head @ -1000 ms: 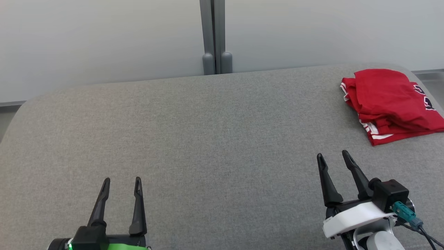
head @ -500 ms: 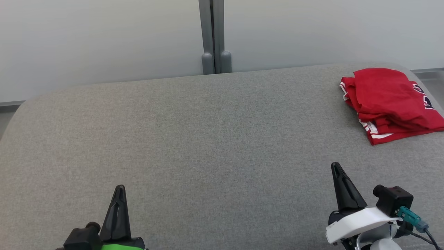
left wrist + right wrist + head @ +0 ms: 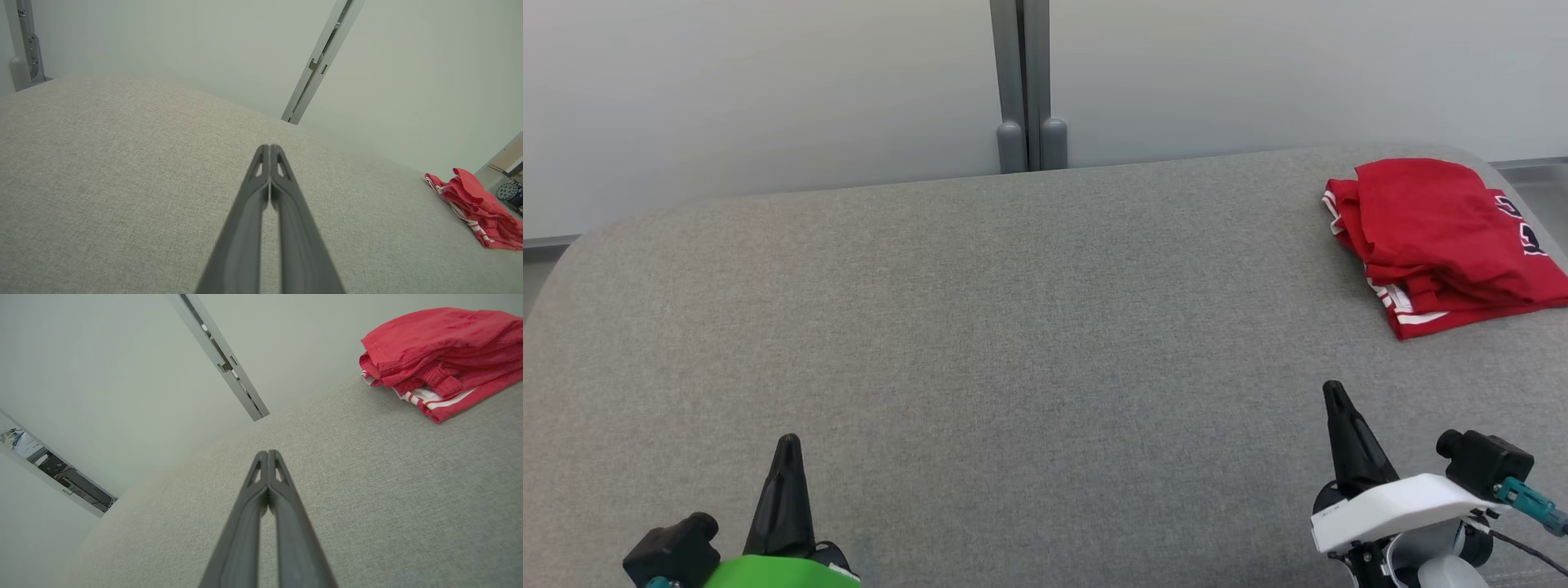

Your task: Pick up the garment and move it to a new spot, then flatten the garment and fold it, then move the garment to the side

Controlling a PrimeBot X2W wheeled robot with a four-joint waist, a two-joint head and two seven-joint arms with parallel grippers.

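Your red garment (image 3: 1441, 245) lies folded in a loose stack at the far right of the grey padded surface (image 3: 1013, 327). It sits close to the rounded far corner, with white-striped hems showing along its near edge, and is well apart from both arms. Your left gripper (image 3: 787, 457) sits low at the near left and your right gripper (image 3: 1338, 400) low at the near right. In each wrist view the two dark fingers meet at the tips with nothing between them, so both pincers are closed and empty. From this the fold and the move to the side look done, and the step in hand is a clean finish. Hold both arms near and low, and do not sweep the right one across toward the stack. Its layers look uneven and the top one is bunched, so a light brush could probably undo the fold. If you choose to square it up, open the right pincer first, come in from the near side, and press down on top rather than shove the edge. The stack lies near the surface's right side and would likely slide. The head view cuts off the garment's right end, so you cannot tell whether it overhangs; check that before you call it finished.
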